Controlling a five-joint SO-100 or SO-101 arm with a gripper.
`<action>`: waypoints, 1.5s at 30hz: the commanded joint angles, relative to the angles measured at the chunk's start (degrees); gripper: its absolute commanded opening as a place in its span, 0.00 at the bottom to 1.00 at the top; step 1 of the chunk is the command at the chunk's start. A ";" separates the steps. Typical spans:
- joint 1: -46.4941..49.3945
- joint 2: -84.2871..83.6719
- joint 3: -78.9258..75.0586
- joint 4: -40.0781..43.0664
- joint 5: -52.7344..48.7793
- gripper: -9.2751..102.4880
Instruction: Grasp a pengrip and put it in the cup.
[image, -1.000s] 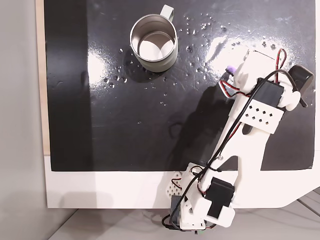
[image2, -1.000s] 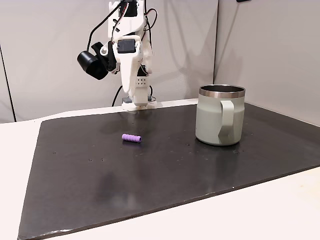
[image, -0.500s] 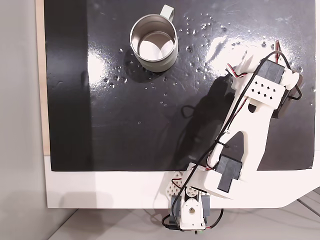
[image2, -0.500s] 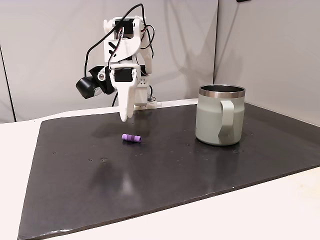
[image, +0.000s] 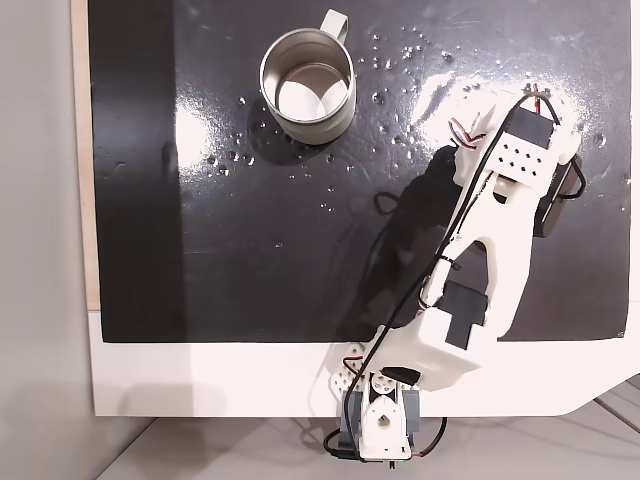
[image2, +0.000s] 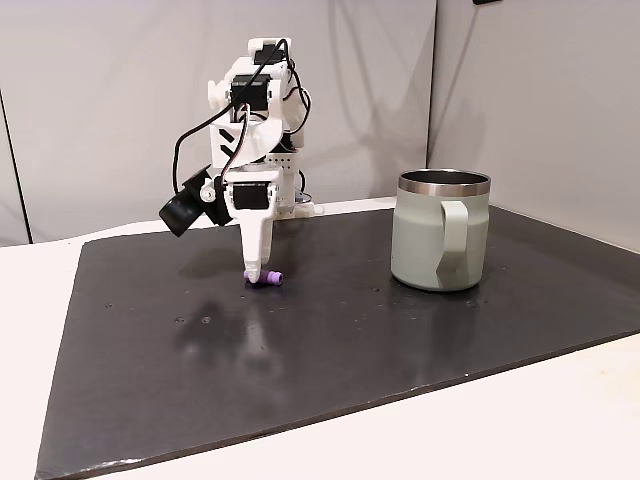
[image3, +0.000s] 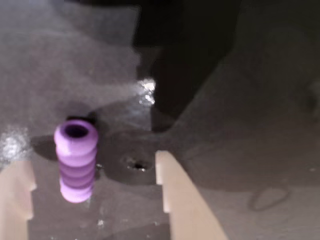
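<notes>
Purple pengrip (image3: 75, 160) between the parted pincer (image3: 95, 200) fingers.

A glossy black mat (image2: 400, 340) covers a white table (image: 200, 380). Plain pale grey walls (image2: 100, 100) stand behind. Light glares on the mat.

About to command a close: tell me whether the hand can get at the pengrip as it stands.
Probably yes. In the wrist view the pengrip lies on the mat between the open hand's fingertips, nothing blocking it. It sits nearer the left finger, so closing may nudge it.
</notes>
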 joint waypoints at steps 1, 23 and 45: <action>0.18 -0.26 -3.60 0.44 -0.53 0.29; 0.53 2.11 -8.26 4.92 1.58 0.08; -17.05 13.54 -37.27 26.10 8.96 0.08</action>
